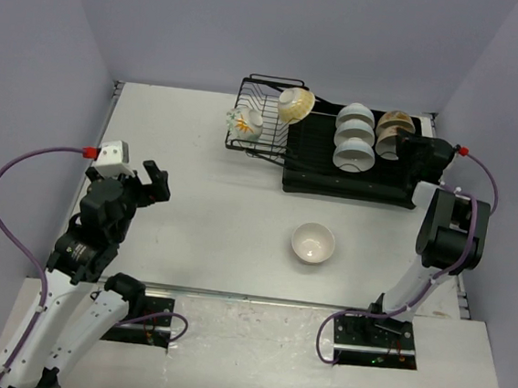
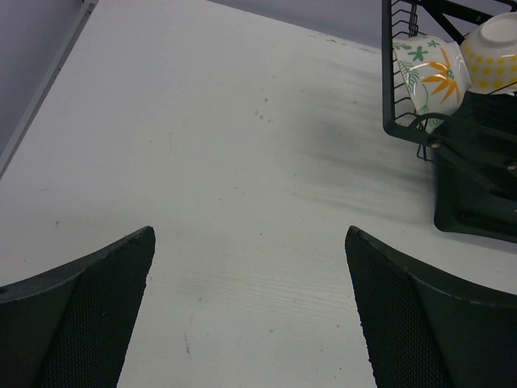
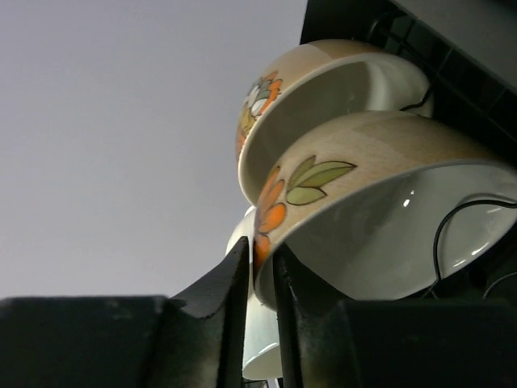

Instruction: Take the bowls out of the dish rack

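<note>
The step in hand is the pick of another bowl from the dish rack (image 1: 315,179), which stands at the far side of the worktop (image 1: 202,216). The right claw (image 3: 260,257) is up at the rack's right end. Its fingers are drawn almost together, and the rim of the front tan bowl (image 3: 380,194) is pinched in the narrow gap between them. The left claw (image 2: 249,234) hangs over bare worktop on the left, fingers wide apart, holding nothing and well apart from the rack.

One loose white bowl (image 1: 313,243) sits upright on the worktop in front of the rack, so the unloading looks begun, with most of it left. In the rack, three white bowls (image 1: 354,139) stand on edge in a row. The two tan ones are at the right end, and a yellow bowl (image 1: 295,104) and a flowered bowl (image 1: 245,123) sit in the wire section on the left.

The gripped bowl is glossy, tan outside with an orange flower and green leaves, and white inside. It stands on edge with the second tan bowl (image 3: 323,89) close behind it.

The next move probably calls for a slow lift clear of the wires and of that neighbour. After that comes a swing toward open worktop near the white bowl. A pinch on a thin glazed rim could slip, or let the bowl swing.
</note>
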